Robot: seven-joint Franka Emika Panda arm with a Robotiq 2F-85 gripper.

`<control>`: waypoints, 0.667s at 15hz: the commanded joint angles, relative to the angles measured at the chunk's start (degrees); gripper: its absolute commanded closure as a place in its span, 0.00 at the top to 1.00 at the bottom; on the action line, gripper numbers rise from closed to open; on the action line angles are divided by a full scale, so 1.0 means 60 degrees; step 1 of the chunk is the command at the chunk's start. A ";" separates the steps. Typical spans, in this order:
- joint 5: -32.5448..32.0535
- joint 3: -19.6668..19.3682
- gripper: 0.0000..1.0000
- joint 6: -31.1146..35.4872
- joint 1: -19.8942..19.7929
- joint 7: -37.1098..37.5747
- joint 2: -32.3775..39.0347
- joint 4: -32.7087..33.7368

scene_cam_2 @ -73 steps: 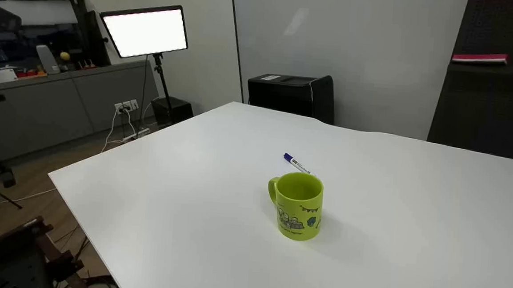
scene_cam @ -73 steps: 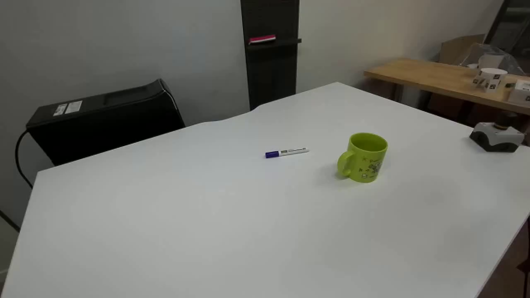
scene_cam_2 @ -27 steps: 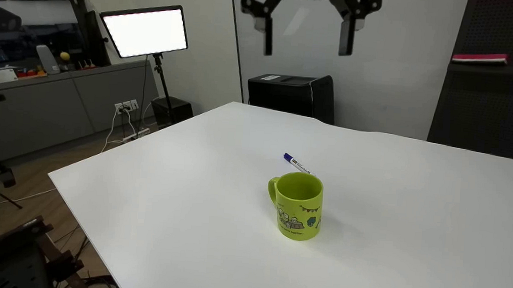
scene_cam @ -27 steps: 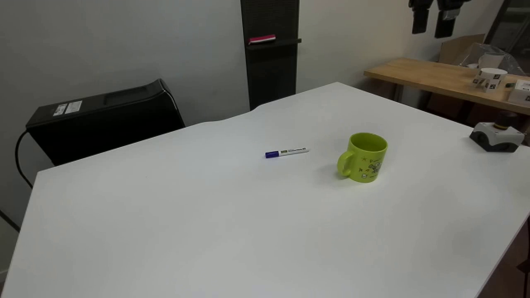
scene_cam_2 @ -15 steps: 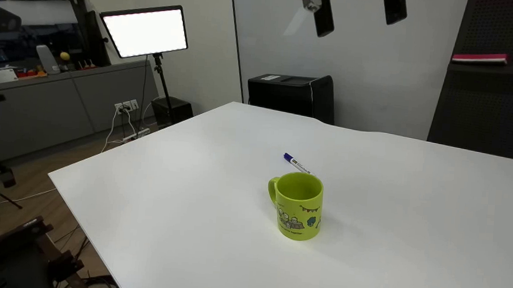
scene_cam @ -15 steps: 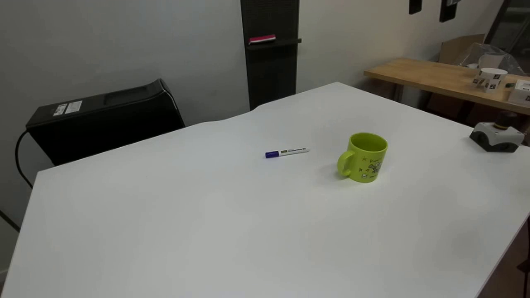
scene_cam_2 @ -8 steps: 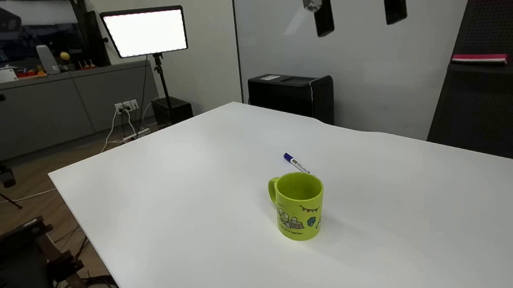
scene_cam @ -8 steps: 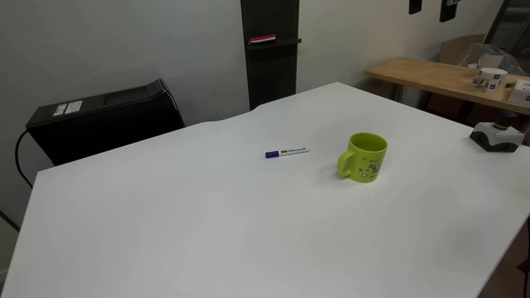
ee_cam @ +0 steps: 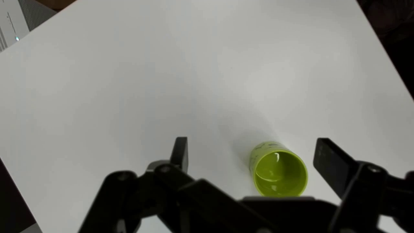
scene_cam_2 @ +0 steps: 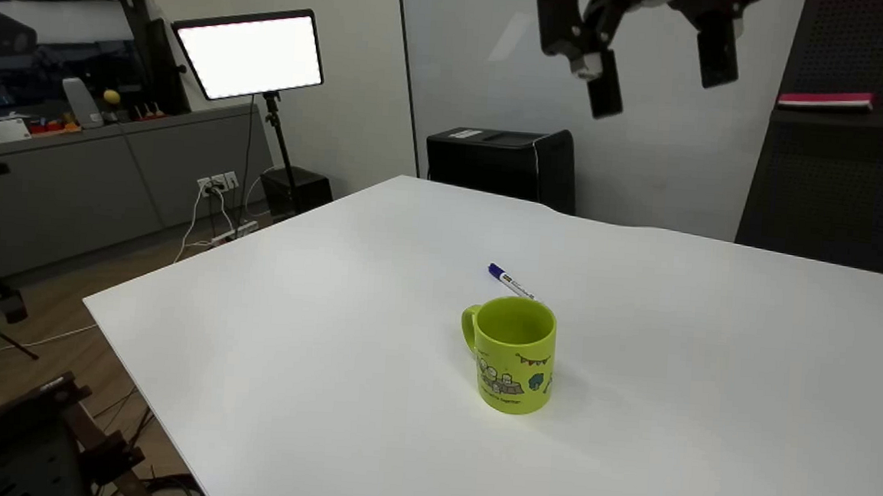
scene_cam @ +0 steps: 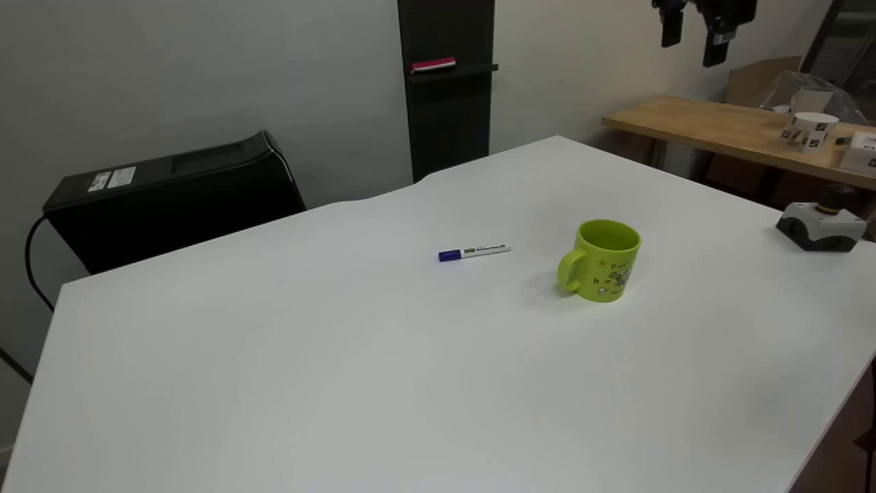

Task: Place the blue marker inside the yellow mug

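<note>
Blue marker (scene_cam: 475, 253) on white table (scene_cam: 274, 376), near yellow mug (scene_cam: 603, 266) — fingers (scene_cam_2: 605, 89) high above, wide apart.

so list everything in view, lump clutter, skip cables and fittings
table: one, white, centre
blue marker: one, white, blue cap, lying on the table
yellow mug: one, lime, upright on the table
knobbed box: one, grey and black, table's edge
case: one, black, behind the table
tall panel: one, black, behind the table
flat item: one, red and white, on that panel
lamp: one, glowing white, beyond the table
floor box: one, black, below the lamp
cabinet: one, grey, left in an exterior view
cabinet clutter: several, mixed colours, on top
dark gear: count unclear, black, lower left there
bench: one, brown, beyond the table
bench clutter: several, mostly white, on top
hand: one, black, open above the table
</note>
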 commanded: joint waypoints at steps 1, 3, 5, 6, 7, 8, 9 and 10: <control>0.0162 -0.0027 1.00 0.1280 -0.0434 -0.0383 0.1080 0.0392; 0.0497 0.0060 1.00 0.2027 -0.0693 -0.0719 0.1766 0.0633; 0.0901 0.0208 1.00 0.2517 -0.0915 -0.1097 0.2539 0.1078; 0.1146 0.0282 1.00 0.2619 -0.1059 -0.1337 0.2891 0.1387; 0.1442 0.0418 1.00 0.2552 -0.1144 -0.1469 0.3300 0.1791; 0.1586 0.0493 1.00 0.2430 -0.1188 -0.1540 0.3660 0.2200; 0.1767 0.0610 1.00 0.2236 -0.1240 -0.1650 0.4037 0.2679; 0.1836 0.0689 1.00 0.2130 -0.1263 -0.1694 0.4348 0.3097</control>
